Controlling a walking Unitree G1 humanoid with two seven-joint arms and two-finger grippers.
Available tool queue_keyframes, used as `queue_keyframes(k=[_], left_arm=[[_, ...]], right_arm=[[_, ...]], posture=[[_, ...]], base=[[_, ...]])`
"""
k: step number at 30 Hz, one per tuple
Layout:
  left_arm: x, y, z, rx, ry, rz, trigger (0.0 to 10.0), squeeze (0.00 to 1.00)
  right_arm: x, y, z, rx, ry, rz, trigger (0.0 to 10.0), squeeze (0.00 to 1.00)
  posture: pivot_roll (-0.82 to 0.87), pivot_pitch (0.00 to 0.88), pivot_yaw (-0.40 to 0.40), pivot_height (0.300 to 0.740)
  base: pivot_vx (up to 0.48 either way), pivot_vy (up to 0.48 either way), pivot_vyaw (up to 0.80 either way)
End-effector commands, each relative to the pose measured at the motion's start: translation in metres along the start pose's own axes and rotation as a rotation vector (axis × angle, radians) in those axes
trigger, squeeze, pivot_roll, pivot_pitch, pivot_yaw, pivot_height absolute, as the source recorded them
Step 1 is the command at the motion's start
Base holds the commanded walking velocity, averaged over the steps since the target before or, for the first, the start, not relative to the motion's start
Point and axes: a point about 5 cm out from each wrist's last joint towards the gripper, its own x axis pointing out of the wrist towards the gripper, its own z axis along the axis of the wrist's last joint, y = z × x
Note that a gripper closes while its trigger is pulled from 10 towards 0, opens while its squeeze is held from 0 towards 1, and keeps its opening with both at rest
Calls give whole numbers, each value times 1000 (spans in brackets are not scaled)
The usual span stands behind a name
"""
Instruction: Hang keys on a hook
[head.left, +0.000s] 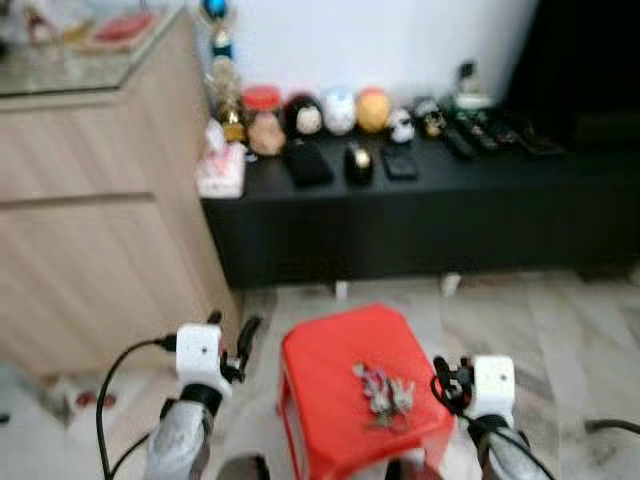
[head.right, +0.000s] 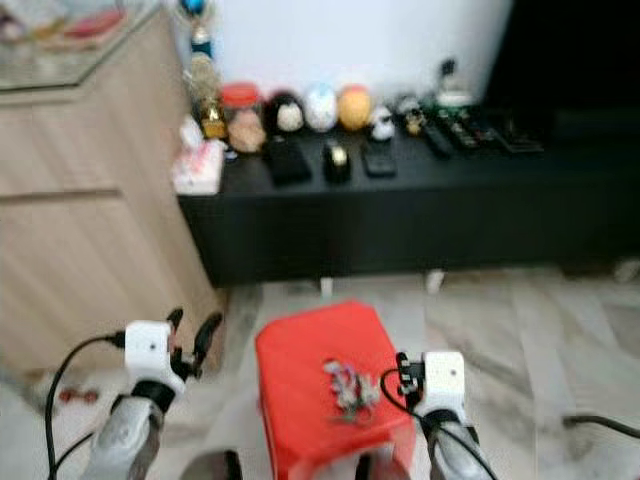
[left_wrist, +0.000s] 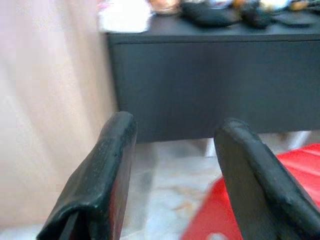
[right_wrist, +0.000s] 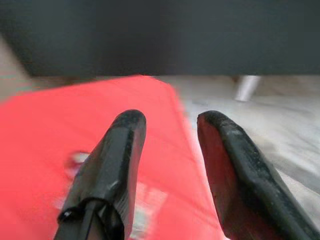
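Observation:
A bunch of keys (head.left: 383, 393) lies on top of a red plastic stool (head.left: 340, 350) close in front of me. My right gripper (head.left: 448, 378) hovers at the stool's right edge, just right of the keys, open with nothing between its fingers (right_wrist: 122, 150). The stool's red top (right_wrist: 50, 135) lies under those fingers in the right wrist view. My left gripper (head.left: 232, 345) is held up to the left of the stool, open and empty, its fingers (left_wrist: 107, 170) pointing toward the dark cabinet front. No hook can be made out.
A long black low cabinet (head.left: 420, 215) runs along the white wall, carrying figurines, remotes and small items. A light wooden cabinet (head.left: 90, 200) stands at the left. The floor is pale marble tile (head.left: 560, 330). A cable (head.left: 610, 425) lies at the right.

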Motion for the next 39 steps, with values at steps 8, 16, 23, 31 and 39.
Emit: queue_keyframes(k=[8,16,23,31,39], left_arm=[[1,-3,-1,1,0,-6,10000,0],[2,-3,-1,0,1,-6,10000,0],[3,-4,-1,0,0,-7,10000,0],[2,-3,-1,2,0,-2,10000,0],[1,-3,-3,8,7,-4,10000,0]], right_arm=[[-2,2,-20,-3,167,109,10000,0],[-1,6,-37,125,338,248,10000,0],[6,1,-38,302,373,241,10000,0],[17,1,-32,443,355,215,10000,1000],[19,4,-37,410,402,214,10000,1000]], posture=[[-48,11,-33,618],[-44,15,-35,618],[-40,18,-36,618],[-27,23,-39,618],[-26,22,-41,618]], base=[[0,0,0],[0,0,0],[0,0,0],[0,0,0],[0,0,0]])
